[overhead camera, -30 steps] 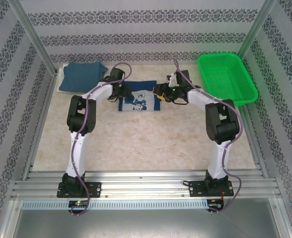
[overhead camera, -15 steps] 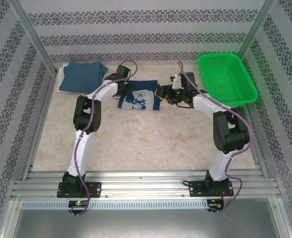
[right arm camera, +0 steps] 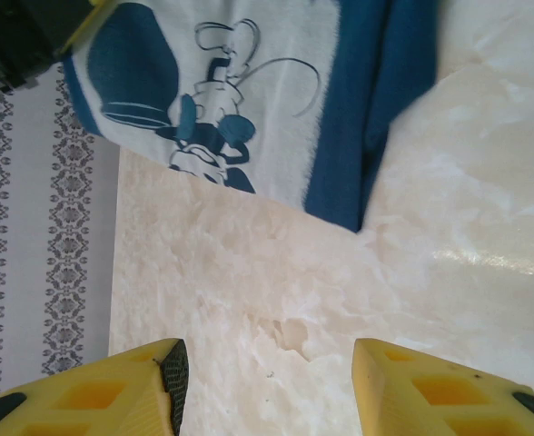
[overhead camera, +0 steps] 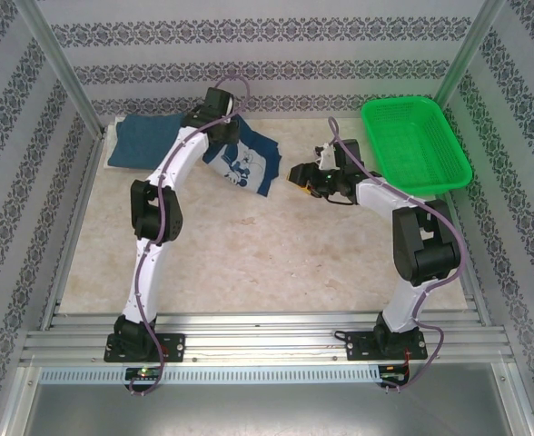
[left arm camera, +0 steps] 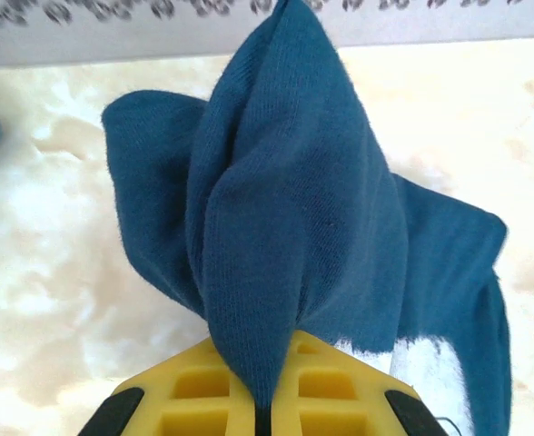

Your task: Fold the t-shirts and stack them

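Left pincer [left arm camera: 262, 404] clamps the bunched navy t-shirt [left arm camera: 285, 227] — right pincer [right arm camera: 265, 372] stands open.

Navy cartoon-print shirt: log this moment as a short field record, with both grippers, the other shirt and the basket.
navy shirt: bunched, hanging from the left gripper, print visible
left gripper: shut on the navy shirt
right gripper: open, empty, over bare table beside the navy shirt
teal shirt: lying at the far left corner
green basket: far right, empty
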You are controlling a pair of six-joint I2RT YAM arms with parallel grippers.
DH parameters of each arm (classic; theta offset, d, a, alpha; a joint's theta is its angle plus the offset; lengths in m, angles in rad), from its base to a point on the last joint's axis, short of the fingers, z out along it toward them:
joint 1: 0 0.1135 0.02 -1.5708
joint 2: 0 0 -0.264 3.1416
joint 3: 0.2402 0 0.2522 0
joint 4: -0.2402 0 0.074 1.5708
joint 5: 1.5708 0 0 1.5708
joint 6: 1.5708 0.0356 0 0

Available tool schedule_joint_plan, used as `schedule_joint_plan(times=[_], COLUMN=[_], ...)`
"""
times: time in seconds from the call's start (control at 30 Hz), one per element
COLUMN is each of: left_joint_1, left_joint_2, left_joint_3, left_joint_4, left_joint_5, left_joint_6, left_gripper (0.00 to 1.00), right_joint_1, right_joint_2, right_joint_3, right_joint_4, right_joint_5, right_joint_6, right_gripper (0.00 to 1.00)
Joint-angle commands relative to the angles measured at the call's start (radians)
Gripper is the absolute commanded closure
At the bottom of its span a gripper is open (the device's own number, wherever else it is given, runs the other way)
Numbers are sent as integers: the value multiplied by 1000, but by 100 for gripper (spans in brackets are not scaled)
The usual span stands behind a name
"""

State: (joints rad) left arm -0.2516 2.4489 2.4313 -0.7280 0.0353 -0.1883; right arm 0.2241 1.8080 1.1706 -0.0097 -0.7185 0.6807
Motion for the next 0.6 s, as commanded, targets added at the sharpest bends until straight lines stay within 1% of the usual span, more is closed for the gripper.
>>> schedule_joint_plan(times=[0.0,0.1,0.23,0.37,0.57], left_joint_1=[37,56,70,115,195], left_joint_2=[-34,-13,15,10,8], left_joint_3=[57,123,218,224,229], left_joint_4=[-83,-116,-162,-148,-115], left_joint_5=[-29,-32,-72,-78,-72], left_joint_6=[85,127,222,255,262], left_gripper=[100,100,100,100,100], right_joint_1=[-8,-7,-6,-6,-3], right_joint_2=[20,31,41,53,67], right_joint_3=[-12,-14,-16,-18,-23], right_joint_4=[34,48,50,54,52], right_joint_5=[1,-1,0,-2,-2], right_joint_6=[-12,-5,-6,-4,-15], right_gripper=[49,49,49,49,49])
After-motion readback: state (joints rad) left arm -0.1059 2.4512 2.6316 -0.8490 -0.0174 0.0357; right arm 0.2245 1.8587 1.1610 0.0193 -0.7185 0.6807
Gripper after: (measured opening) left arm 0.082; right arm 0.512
